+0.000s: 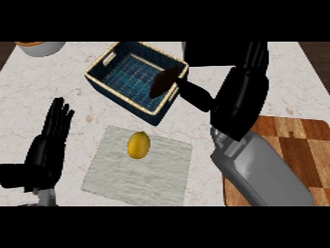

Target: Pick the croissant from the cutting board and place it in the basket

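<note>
We held the croissant (165, 80) pinched in our right hand (228, 104) over the basket (103, 80) rim (at three o'clock); better to lower it well inside before letting go.

Yellow oval fruit, prob. a lemon (139, 145), lies upright-lengthwise near ctr of a pale grey marbled square mat (110, 174). Mat sits flat on white marble countertop (32, 92). White round bowl w/ orange contents (40, 47) at far-left corner, partly cut off.
</note>
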